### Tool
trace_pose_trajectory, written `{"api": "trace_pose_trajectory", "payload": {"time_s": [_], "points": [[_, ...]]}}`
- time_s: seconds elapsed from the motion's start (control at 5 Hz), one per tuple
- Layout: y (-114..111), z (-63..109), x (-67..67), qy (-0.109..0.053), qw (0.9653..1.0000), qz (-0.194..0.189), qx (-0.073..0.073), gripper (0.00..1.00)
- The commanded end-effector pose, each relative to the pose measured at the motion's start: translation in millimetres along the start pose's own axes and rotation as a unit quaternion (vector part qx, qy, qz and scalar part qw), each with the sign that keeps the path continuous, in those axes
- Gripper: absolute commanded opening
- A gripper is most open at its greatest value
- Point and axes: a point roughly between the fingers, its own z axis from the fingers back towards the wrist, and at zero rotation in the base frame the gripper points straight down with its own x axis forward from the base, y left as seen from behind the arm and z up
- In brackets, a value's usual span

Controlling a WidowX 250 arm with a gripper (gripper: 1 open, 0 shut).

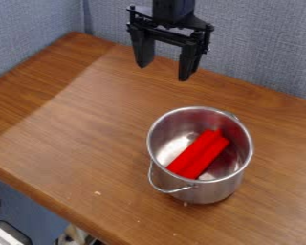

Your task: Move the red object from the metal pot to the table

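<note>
A bright red elongated block point(199, 155) lies tilted inside the shiny metal pot point(201, 184), which stands on the brown wooden table point(79, 105) toward the front right. A thin wire handle hangs at the pot's front. My black gripper point(166, 59) hovers above the table behind and to the left of the pot, well apart from it. Its two fingers point down and stand wide open with nothing between them.
The table's rounded front edge runs diagonally from the left to the bottom right. A grey-blue wall panel point(54, 24) rises behind the table. Bare wood lies left of the pot.
</note>
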Motion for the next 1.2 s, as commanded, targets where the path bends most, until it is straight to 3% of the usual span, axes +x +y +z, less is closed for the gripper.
{"api": "trace_pose_trajectory", "payload": {"time_s": [0.0,0.2,0.6,1.0], "points": [[3,-8.6,-0.2,0.009,1.0000,-0.003,0.000,1.00],[6,-17.4,-0.6,0.017,0.9998,-0.008,0.001,1.00],[-25,-19.2,-17.2,0.014,0.9993,-0.034,-0.009,1.00],[-75,-36.5,-20.8,-0.006,0.9991,-0.038,-0.017,1.00]]}}
